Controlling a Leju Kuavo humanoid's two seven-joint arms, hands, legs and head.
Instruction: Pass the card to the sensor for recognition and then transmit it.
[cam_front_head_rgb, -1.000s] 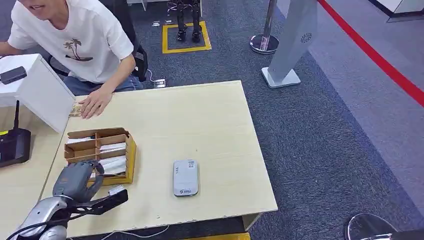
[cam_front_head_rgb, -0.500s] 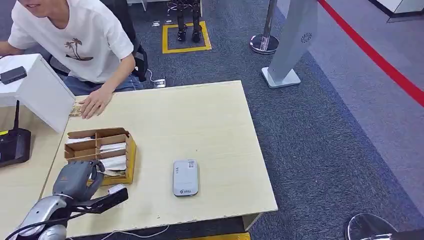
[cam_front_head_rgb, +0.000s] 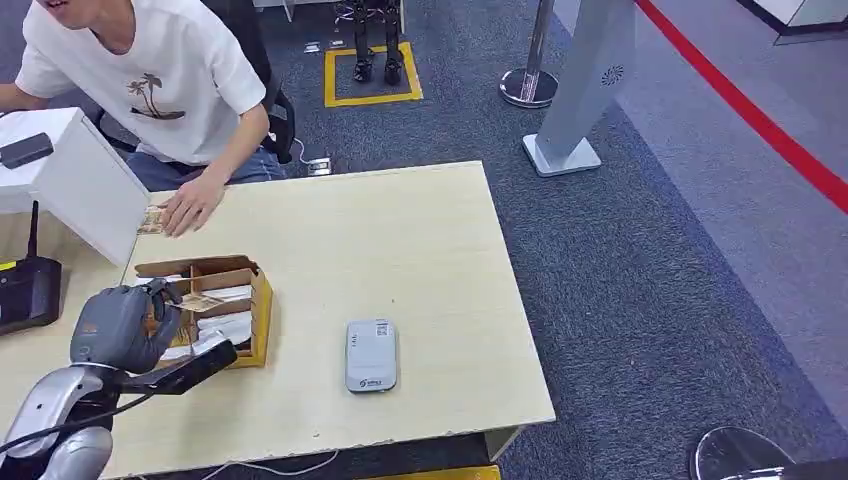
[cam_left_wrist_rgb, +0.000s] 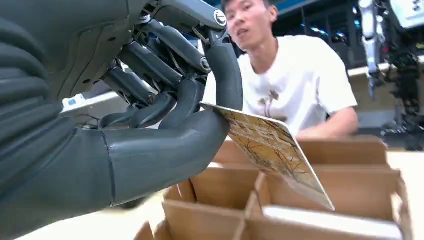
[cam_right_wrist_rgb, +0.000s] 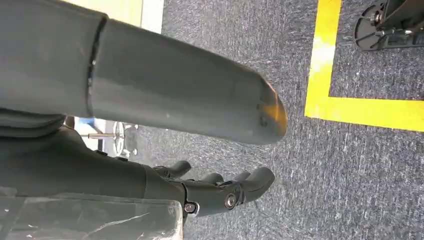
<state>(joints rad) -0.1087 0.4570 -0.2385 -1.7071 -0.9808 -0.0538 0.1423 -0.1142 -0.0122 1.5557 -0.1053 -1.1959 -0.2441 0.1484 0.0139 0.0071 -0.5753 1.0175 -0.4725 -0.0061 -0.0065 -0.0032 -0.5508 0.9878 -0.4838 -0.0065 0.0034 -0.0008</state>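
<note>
My left hand (cam_front_head_rgb: 120, 325) hovers over the near left part of the cardboard card box (cam_front_head_rgb: 262, 310). It pinches a patterned beige card (cam_front_head_rgb: 200, 301) between thumb and a finger. In the left wrist view the card (cam_left_wrist_rgb: 270, 150) sticks out tilted from the left hand (cam_left_wrist_rgb: 150, 135), just above the box's compartments (cam_left_wrist_rgb: 350, 150). White cards lie in the box. The grey sensor (cam_front_head_rgb: 371, 355) lies flat on the table, to the right of the box and apart from the hand. My right hand (cam_right_wrist_rgb: 150, 90) hangs over grey carpet, fingers apart and holding nothing.
A person in a white shirt (cam_front_head_rgb: 150, 80) sits at the far side, one hand (cam_front_head_rgb: 190, 205) resting on the wooden table (cam_front_head_rgb: 420, 240) beside a patterned card (cam_front_head_rgb: 150, 220). A white box (cam_front_head_rgb: 80, 180) and a black device (cam_front_head_rgb: 25, 290) stand at the left.
My left hand has risen and moved left and away from the table's front edge, now holding a card lifted out of the box. The sensor and the person's hand have stayed put.
</note>
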